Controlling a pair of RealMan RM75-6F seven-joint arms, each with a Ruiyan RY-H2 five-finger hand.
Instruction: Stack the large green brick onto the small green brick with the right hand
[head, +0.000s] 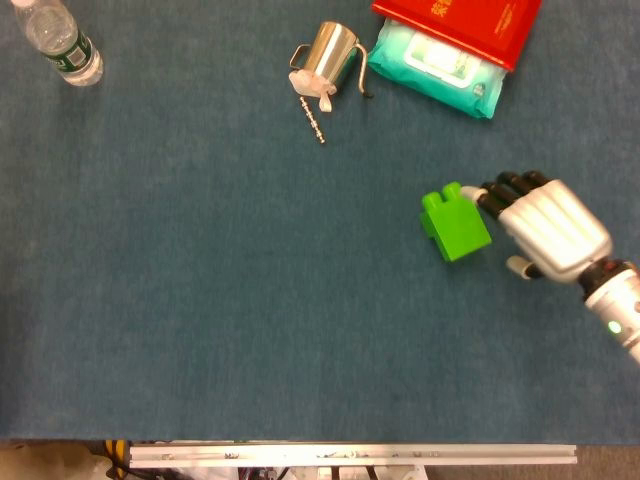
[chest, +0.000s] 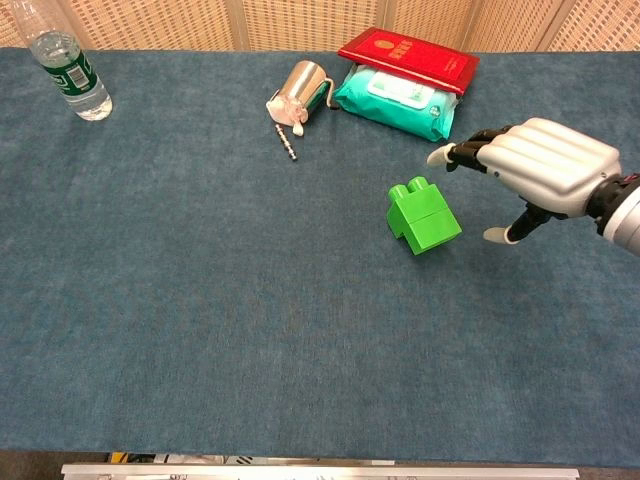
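Right robot hand (chest: 545, 165) spread, empty, just beside green brick (chest: 424, 215); brick tilted on counter (chest: 200, 300).

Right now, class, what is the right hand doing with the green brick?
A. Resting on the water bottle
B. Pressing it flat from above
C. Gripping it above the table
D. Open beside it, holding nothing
D: the right hand is open with its fingers spread, just right of the green brick, which sits on the table on its own.
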